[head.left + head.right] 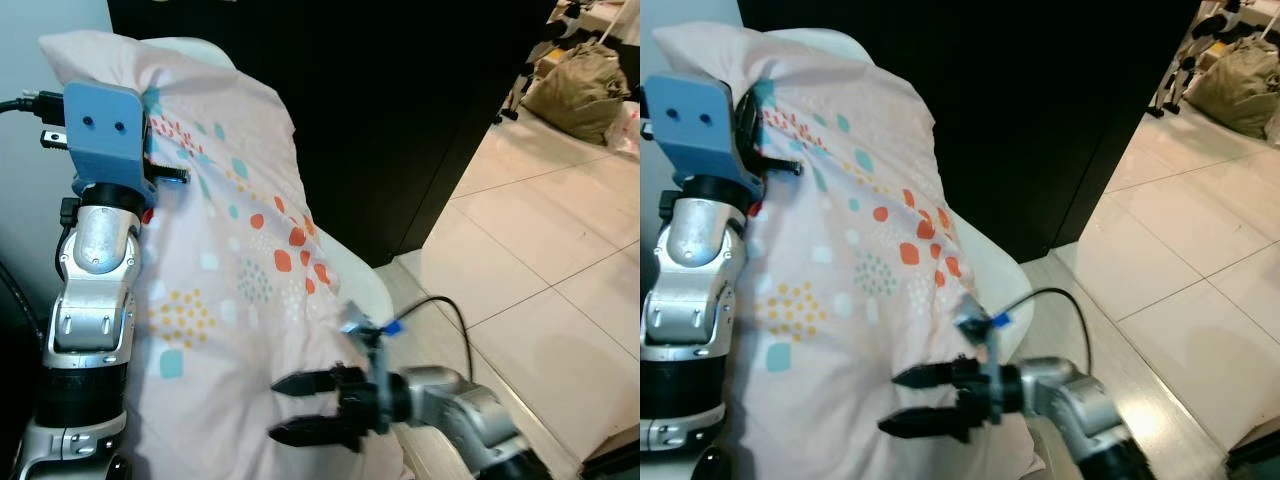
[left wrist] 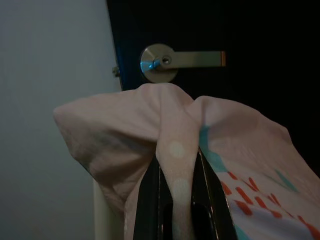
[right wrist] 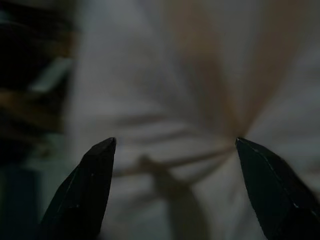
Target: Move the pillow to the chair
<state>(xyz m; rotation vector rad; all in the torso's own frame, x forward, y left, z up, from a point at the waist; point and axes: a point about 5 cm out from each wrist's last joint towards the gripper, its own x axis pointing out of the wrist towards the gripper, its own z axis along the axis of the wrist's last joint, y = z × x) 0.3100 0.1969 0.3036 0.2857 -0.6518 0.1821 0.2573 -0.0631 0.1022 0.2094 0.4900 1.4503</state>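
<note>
The pillow (image 1: 235, 270), pale pink with scattered teal, orange, red and yellow spots, is draped over a white chair (image 1: 365, 280) whose curved seat edge shows just beside the pillow's lower right side, and it leans back against a pale wall and a black door. The left claw (image 2: 177, 200) is raised at the pillow's upper left part, near its top corner, and its two black fingers (image 2: 147, 200) are pressed onto a bunched fold of the pink cover, pinching the fabric between them; in the left wrist view the cloth rises from between the fingers and hangs over on both sides. Behind that fold a silver lever door handle (image 2: 180, 60) sits on the black door (image 1: 400, 110), next to the pale wall (image 2: 50, 75). The blue wrist housing (image 1: 105, 125) of the left arm is set against the pillow's edge, with the silver arm running down below it. The right claw (image 1: 300, 408) reaches in from the lower right, at the pillow's bottom edge, its two long black fingers (image 1: 300, 383) spread apart with nothing between them; in the right wrist view the two tips stand wide, with creased pale fabric blurred beyond them. A black cable (image 1: 440, 310) loops above the right arm. To the right lies a floor of pale tiles (image 1: 540, 250), and in the far corner a bundle of olive cloth (image 1: 580, 80) rests on it.
</note>
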